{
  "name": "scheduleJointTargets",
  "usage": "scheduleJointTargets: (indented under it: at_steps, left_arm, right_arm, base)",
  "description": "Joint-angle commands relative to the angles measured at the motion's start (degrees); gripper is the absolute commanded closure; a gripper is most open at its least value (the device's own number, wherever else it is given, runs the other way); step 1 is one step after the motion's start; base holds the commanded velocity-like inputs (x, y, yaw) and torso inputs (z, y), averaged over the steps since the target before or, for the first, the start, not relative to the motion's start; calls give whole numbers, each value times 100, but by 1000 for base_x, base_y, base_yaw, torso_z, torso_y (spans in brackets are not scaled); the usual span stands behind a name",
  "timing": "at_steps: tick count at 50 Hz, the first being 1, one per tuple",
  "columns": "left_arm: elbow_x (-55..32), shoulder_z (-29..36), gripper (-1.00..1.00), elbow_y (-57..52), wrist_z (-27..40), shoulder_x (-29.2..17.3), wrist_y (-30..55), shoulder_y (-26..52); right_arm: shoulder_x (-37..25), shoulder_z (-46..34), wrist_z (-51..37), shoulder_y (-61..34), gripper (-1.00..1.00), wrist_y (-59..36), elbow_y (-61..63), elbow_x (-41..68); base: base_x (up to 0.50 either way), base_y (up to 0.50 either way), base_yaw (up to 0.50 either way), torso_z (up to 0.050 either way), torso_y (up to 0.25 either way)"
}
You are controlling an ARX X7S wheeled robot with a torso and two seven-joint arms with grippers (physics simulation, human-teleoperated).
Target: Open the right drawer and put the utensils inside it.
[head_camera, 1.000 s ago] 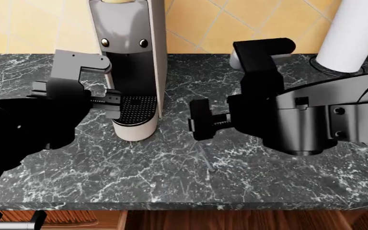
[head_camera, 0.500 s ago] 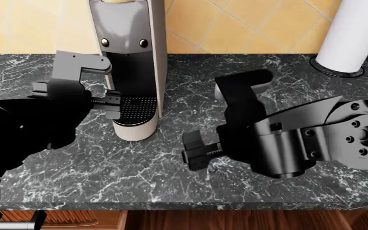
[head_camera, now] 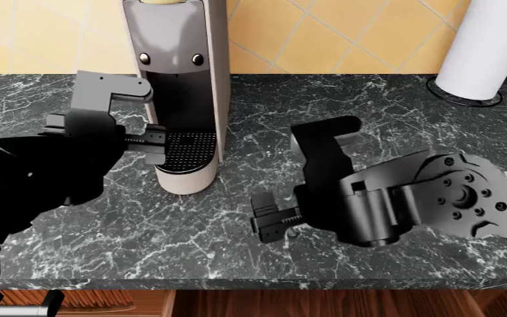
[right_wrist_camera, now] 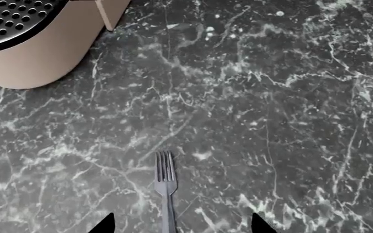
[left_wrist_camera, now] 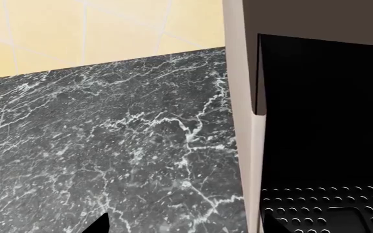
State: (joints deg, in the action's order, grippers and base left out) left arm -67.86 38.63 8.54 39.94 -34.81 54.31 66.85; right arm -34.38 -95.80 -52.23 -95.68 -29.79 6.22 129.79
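My right gripper has dropped low over 1 fork, jaws open astride it. My left gripper idles; its jaws I cannot tell.

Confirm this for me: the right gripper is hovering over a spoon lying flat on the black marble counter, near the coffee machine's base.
Not quite. It is a fork, not a spoon: the right wrist view shows its tines clearly. The rest holds: the right gripper hovers over it, it lies flat on the black marble counter, and the coffee machine base is nearby.

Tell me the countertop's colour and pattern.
Black marble with white veining; the right wrist view shows it best.
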Motion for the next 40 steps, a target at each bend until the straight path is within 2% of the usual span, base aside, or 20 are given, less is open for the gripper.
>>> scheduleJointTargets:
  at_steps: [1,16,40]
  left_arm:
    - [7,11,-100,6,-18,-10,-24,-29]
    - [-8,40,-100,-58,36,16,-3,-59]
    - [49,76,-100,101,-98,31,-86,-76]
  right_arm:
    - [134,-110,360,302,-100,-4,-343,-233]
    - [141,-133,508,542,-100,167,-449,-485]
    - [699,-415,925,1088,-100,9,-978,-600]
  base:
    - [0,0,0,0,0]
    - [0,0,0,0,0]
    - [0,0,0,0,0]
